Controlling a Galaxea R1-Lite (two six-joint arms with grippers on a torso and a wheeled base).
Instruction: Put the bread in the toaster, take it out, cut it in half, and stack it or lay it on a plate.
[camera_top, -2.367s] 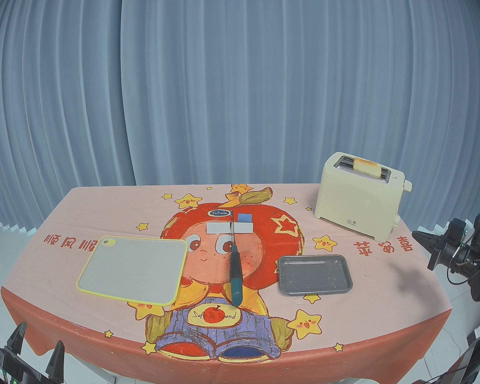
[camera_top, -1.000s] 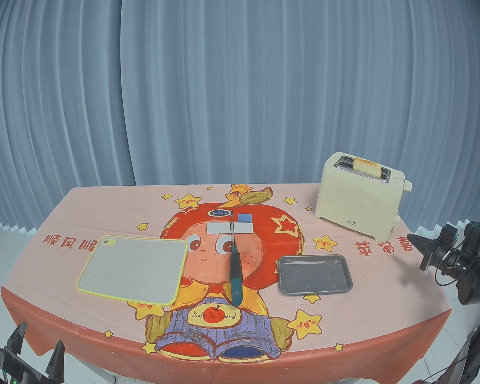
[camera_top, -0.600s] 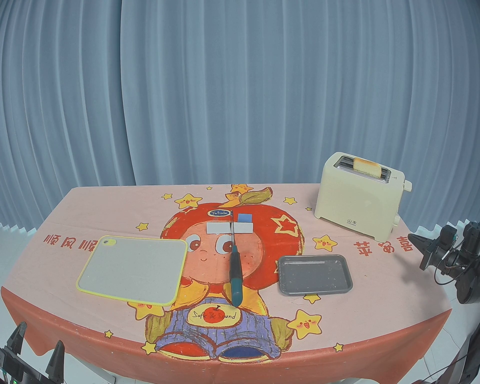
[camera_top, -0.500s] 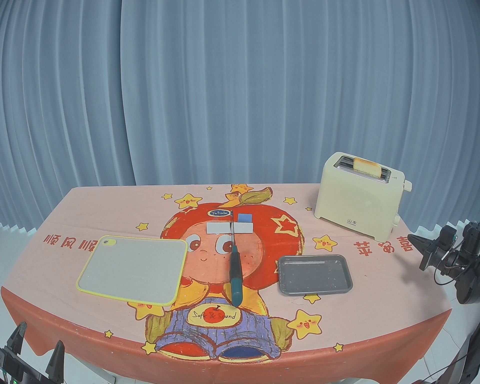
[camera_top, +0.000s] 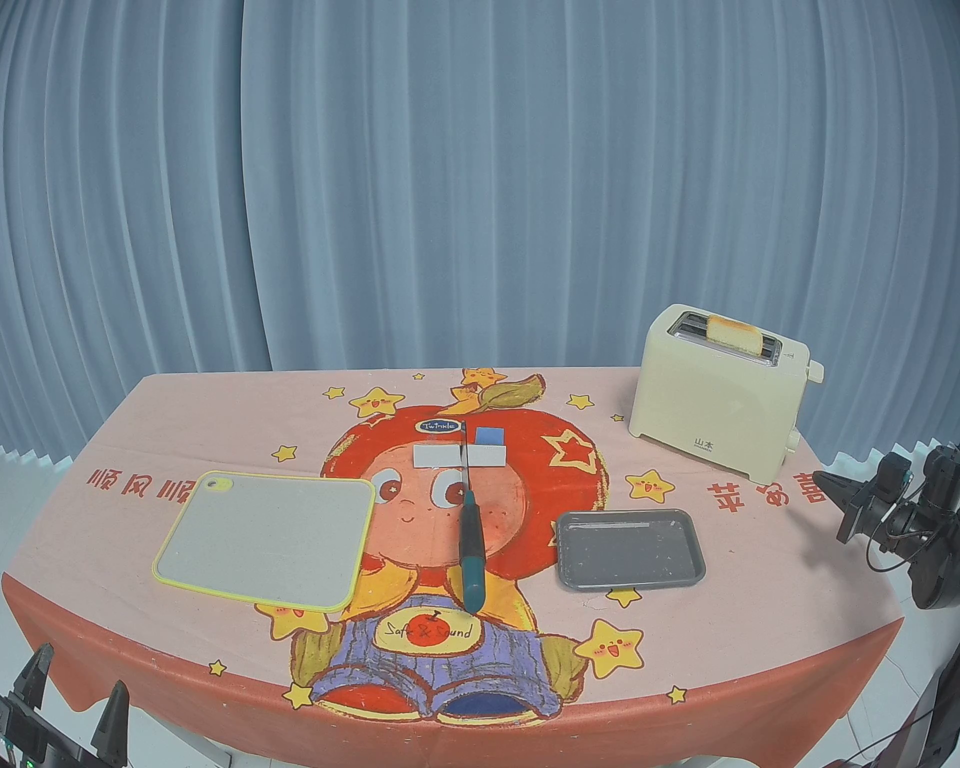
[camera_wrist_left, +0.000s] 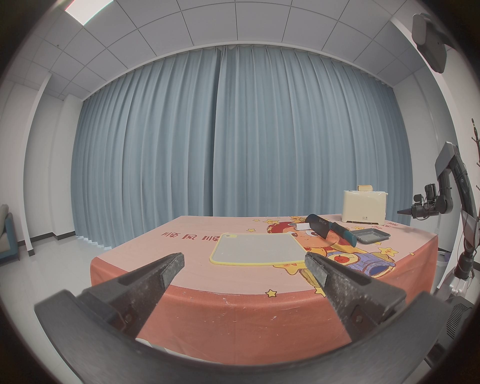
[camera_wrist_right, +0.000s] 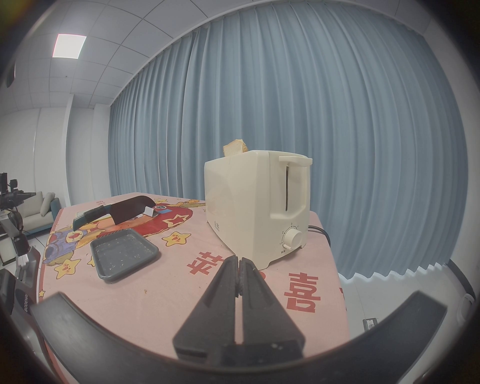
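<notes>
- Looking down from the head view, we see the bread (camera_top: 735, 333) standing in a slot of the cream toaster (camera_top: 715, 400), its browned top poking out above the slot. The toaster sits at the far right of the bench (camera_top: 200, 420).
- In this view, the knife (camera_top: 470, 530) lies mid-bench with its teal handle toward the near edge. It is between the cutting board (camera_top: 265, 540) on the left and the grey tray (camera_top: 630, 550) on the right, and it touches neither.
- The right claw (camera_top: 835, 485) hangs just off the bench's right edge, near the toaster but apart from it, with its fingers together and pointing in over the cloth. The left claw (camera_top: 82, 668) sits low by the near left corner with its two fingers spread.
- From the left wrist view, we see the left claw (camera_wrist_left: 243, 262) wide apart in front of the bench (camera_wrist_left: 200, 280). Beyond it lie the cutting board (camera_wrist_left: 260, 248), then the knife (camera_wrist_left: 330, 227) and the grey tray (camera_wrist_left: 371, 235).
- Farther off stands the toaster (camera_wrist_left: 364, 206) with the bread (camera_wrist_left: 364, 188) on top, and the right claw (camera_wrist_left: 407, 212) is level with it, off to the side.
- From the right wrist view, we see the right claw (camera_wrist_right: 239, 272) pressed shut, aimed at the toaster's (camera_wrist_right: 250, 205) end with the lever and dial, without touching it.
- The bread (camera_wrist_right: 235, 148) peeks above the toaster. The grey tray (camera_wrist_right: 122, 252) lies beside the toaster, with the knife (camera_wrist_right: 112, 210) beyond it.
</notes>
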